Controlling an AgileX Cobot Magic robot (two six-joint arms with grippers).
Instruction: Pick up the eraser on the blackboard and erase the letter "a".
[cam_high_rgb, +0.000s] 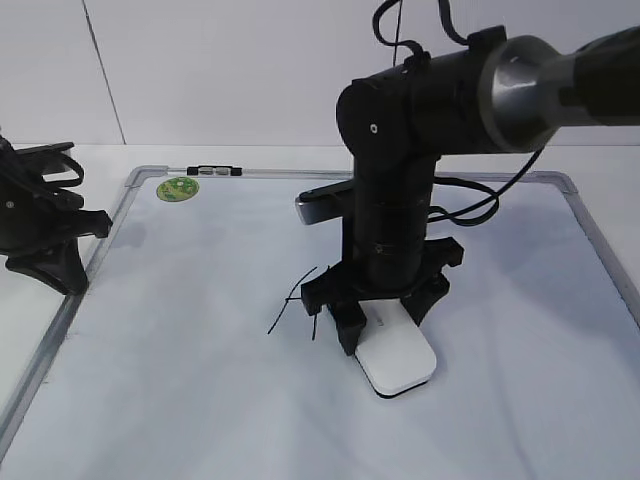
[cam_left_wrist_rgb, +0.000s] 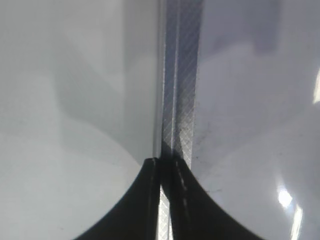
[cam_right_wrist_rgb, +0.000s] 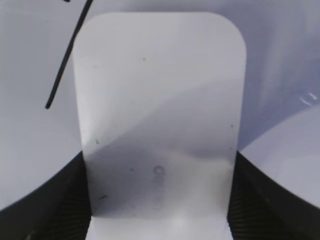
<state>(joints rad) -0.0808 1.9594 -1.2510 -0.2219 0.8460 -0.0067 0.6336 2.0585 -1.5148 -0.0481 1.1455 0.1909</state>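
Note:
The eraser (cam_high_rgb: 397, 358), a white rounded block with a black base, lies flat on the blackboard (cam_high_rgb: 180, 380), a white board with a silver frame. My right gripper (cam_high_rgb: 385, 322) is shut on its middle; in the right wrist view the black jaws (cam_right_wrist_rgb: 159, 200) press both sides of the eraser (cam_right_wrist_rgb: 160, 90). Thin black marker strokes (cam_high_rgb: 292, 298) lie just left of the eraser, and one stroke (cam_right_wrist_rgb: 65, 60) shows in the right wrist view. I cannot make out a small round "a"; the arm covers part of the writing. My left gripper (cam_high_rgb: 68, 275) is shut and empty over the board's left frame (cam_left_wrist_rgb: 182, 75).
A round green sticker (cam_high_rgb: 178, 188) sits at the board's far left corner, beside a small clip (cam_high_rgb: 213, 171) on the top frame. The right arm (cam_high_rgb: 400, 170) stands over the board's middle, its cables trailing to the right. A white tabletop (cam_high_rgb: 30, 330) surrounds the board.

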